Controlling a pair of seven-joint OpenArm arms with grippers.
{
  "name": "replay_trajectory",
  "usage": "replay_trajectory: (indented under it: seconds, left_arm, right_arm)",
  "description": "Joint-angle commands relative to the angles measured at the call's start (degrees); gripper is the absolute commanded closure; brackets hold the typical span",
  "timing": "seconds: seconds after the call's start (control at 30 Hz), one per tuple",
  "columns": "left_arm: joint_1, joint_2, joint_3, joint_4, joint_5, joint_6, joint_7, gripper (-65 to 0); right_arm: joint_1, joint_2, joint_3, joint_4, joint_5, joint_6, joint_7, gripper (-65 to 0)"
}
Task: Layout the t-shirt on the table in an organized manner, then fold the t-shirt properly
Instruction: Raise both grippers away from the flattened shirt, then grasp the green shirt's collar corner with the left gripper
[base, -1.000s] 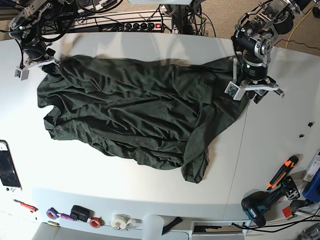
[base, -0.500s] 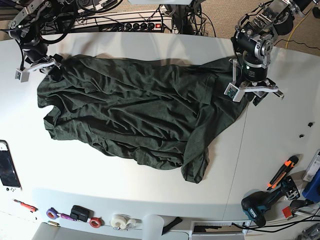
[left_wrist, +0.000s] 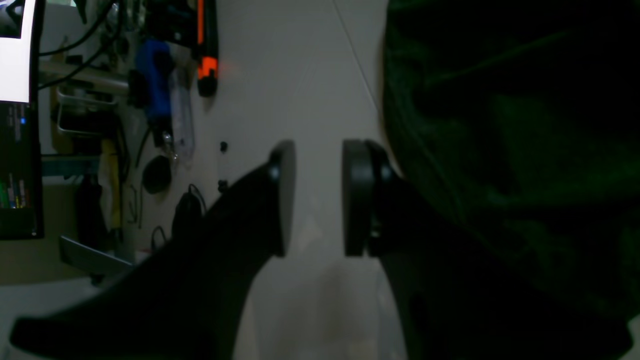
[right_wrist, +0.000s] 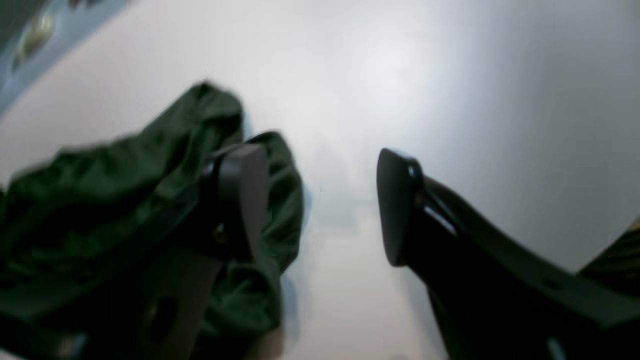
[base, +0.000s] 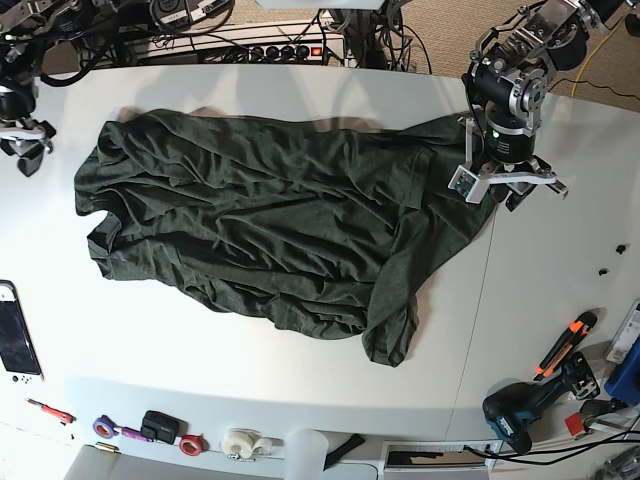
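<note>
The dark olive t-shirt (base: 260, 225) lies spread and wrinkled across the white table (base: 550, 270), with one end bunched toward the front (base: 390, 335). My left gripper (base: 505, 190) hovers at the shirt's right edge. In the left wrist view it (left_wrist: 318, 197) is open with only bare table between its pads, and the t-shirt (left_wrist: 510, 150) is just to one side. My right gripper (base: 27, 152) sits off the shirt's far left corner, apart from it. In the right wrist view it (right_wrist: 320, 205) is open and empty, with shirt fabric (right_wrist: 100, 200) behind one finger (right_wrist: 240, 195).
A smartphone lies at the left edge. Tape rolls (base: 240, 443) and small tools line the front edge. A drill (base: 520, 412) and an orange-black knife (base: 565, 345) lie at the right front. A power strip and cables (base: 260, 48) run behind the table.
My right gripper opened, let go of the shirt's far left corner and drew away to the left. The corner settled onto the table. The left arm barely moved.
</note>
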Motion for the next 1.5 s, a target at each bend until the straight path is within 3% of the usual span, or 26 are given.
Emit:
replay_trajectory:
  seconds: [0.0,0.13,0.3,0.6,0.8,0.87,1.0,1.07,1.23,1.33,1.47]
  left_arm:
    - [-0.42,-0.09,-0.44,0.85,1.11,0.39,-1.18,-17.6]
    - [-0.44,1.31,-0.44,0.85,1.07,0.37,-1.51,-17.6]
    - [-0.44,1.75,-0.44,0.85,1.07,0.17,-1.66,-17.6]
    - [-0.44,1.77,-0.44,0.85,1.11,0.15,-2.10,-17.6]
    - [-0.46,1.77,-0.44,0.85,1.11,0.15,-2.10,-17.6]
    - [-0.44,1.75,-0.44,0.85,1.14,0.13,-2.08,-17.6]
    - [-0.44,1.75,-0.81,0.85,1.07,-1.55,-1.33,-17.6]
    - [-0.42,1.75,-2.62,0.85,-0.15,-1.51,-0.96,-17.6]
    - [-0.39,1.75,-14.36,0.85,-12.17,-2.08,-2.69,-17.4]
    - [-0.09,1.77,-23.85,0.85,-24.22,-6.71,-4.35,-17.0]
    - [0.74,3.63,-36.17,0.76,-42.82,-15.82,-5.27,-17.0]
  right_arm:
    - [0.94,0.76,0.37,-1.27,0.85,-0.09,1.11,-34.1]
    - [3.43,0.72,0.31,-11.21,3.76,-0.22,0.02,-34.1]
    - [4.98,0.70,0.28,-19.45,5.40,2.36,-2.29,-34.1]
    - [4.66,0.07,-0.98,-21.51,4.94,3.37,-4.44,-34.1]
    - [4.63,-1.70,-6.27,-21.51,4.07,3.50,-4.22,-34.0]
    - [4.63,-2.32,-8.17,-21.51,4.07,5.14,-4.26,-29.8]
    - [4.66,-2.78,-9.51,-21.49,4.07,5.29,-4.46,-9.7]
    - [4.66,-2.75,-9.14,-21.49,4.04,5.31,-4.76,-4.1]
    - [4.63,-2.75,-6.29,-21.44,4.09,6.86,-7.39,-2.7]
    - [3.87,-2.75,-4.94,-21.44,4.63,7.04,-7.67,-2.7]
    - [1.86,-2.73,-4.48,-21.40,4.81,7.04,-7.65,-2.7]
